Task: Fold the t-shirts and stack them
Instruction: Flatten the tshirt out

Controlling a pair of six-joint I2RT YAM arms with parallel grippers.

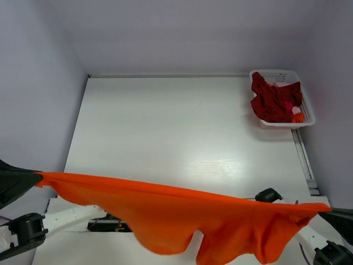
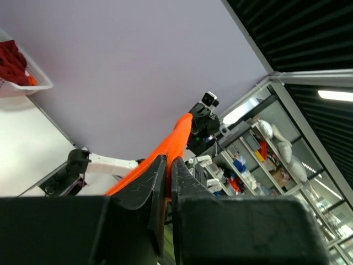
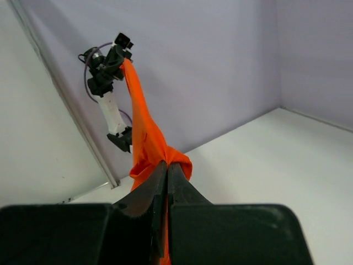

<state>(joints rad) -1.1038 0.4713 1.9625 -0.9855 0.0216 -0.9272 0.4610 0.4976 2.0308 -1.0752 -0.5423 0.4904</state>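
One orange t-shirt (image 1: pixel 182 215) hangs between left gripper (image 1: pixel 35 178) and right gripper (image 1: pixel 330 210), both jaws clamped on it.

Pale lilac walls (image 1: pixel 165 33), white table (image 1: pixel 182 127), cluttered shelves (image 2: pixel 259 160), ceiling light strip (image 2: pixel 335 95)

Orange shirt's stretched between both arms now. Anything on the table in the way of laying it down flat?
Nothing visible does. The table ahead of the orange t-shirt is bare; the basket of dark red shirts sits off in the far right corner. The near strip under the cloth is hidden.
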